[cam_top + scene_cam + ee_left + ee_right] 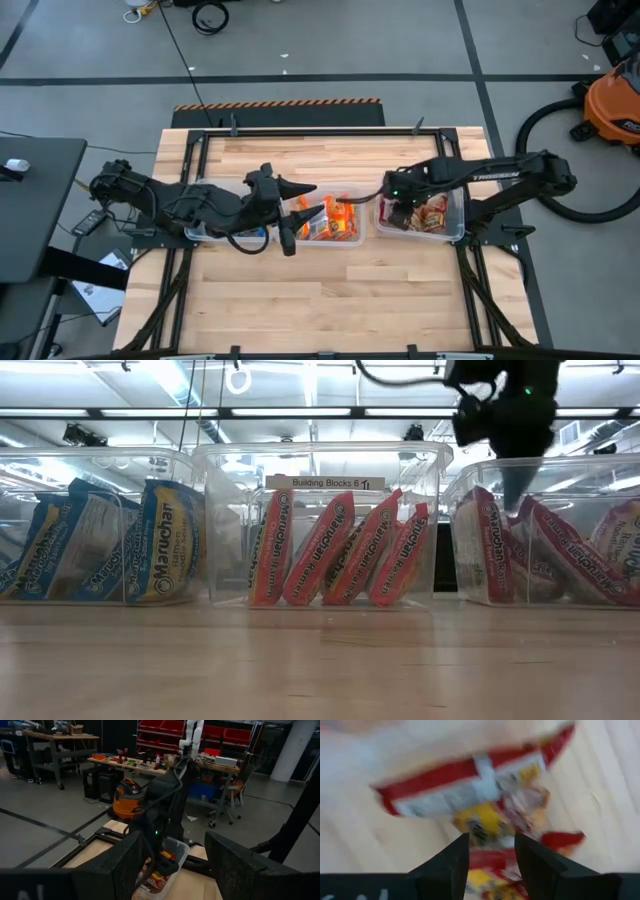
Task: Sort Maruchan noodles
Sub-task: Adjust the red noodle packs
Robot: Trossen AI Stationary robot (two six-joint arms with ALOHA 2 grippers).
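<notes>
- Three clear bins sit in a row across the middle of the wooden table (330, 300), each with Maruchan packets standing on edge inside
- The left bin (100, 460) holds the blue-and-white packets (165, 540), leaning against one another
- The middle bin (320, 460), with a small label reading "Building Blocks", holds the orange packets (320, 550), all tilted the same way
- The right bin (560, 470) holds the red packets (570, 555), also propped at a slant
- The right gripper (393, 213) is down at the near-centre end of the right bin; from its own wrist camera its fingers (447, 865) stand apart with nothing between them, and a red-and-white packet (470, 780) lies blurred just beyond the tips
- The left gripper (290, 235) hangs over the gap between the left and middle bins, its fingers (120, 865) spread wide and empty, pointing across toward the right arm (165, 810)
- No packets lie loose on the table top that I can see
- An orange shop vacuum (615, 105) stands on the floor off the table's right side
</notes>
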